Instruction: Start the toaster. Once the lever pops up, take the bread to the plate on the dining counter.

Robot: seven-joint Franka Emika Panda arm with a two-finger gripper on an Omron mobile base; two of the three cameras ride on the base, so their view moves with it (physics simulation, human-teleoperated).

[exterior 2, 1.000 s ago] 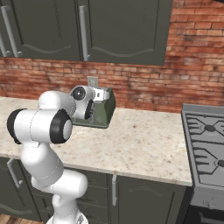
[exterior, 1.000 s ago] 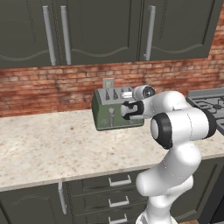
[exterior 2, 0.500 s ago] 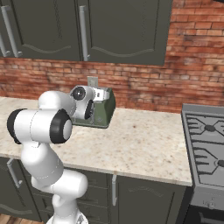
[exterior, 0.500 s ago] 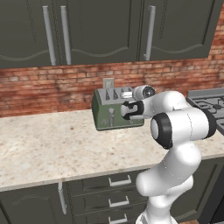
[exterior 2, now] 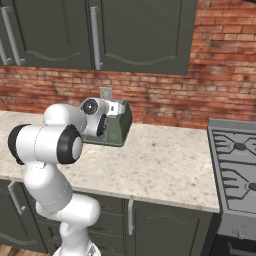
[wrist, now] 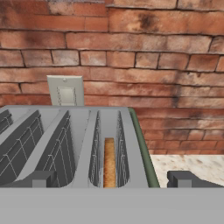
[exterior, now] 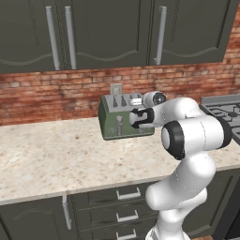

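A brick wall (exterior: 56,93) backs the table (exterior: 51,159); the toaster (exterior: 112,123) stands against it, bread (wrist: 109,162) in its rightmost slot. The tool (wrist: 111,179), wide, hangs at the toaster's front; a stove (exterior 2: 235,165) lies well right.

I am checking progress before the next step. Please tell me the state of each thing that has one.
toaster: upright on the counter, against the brick wall.
bread: sunk low in the rightmost slot.
left-hand lever: up.
gripper: open, level with the toaster's top, holding nothing.
upper cabinets: doors closed.
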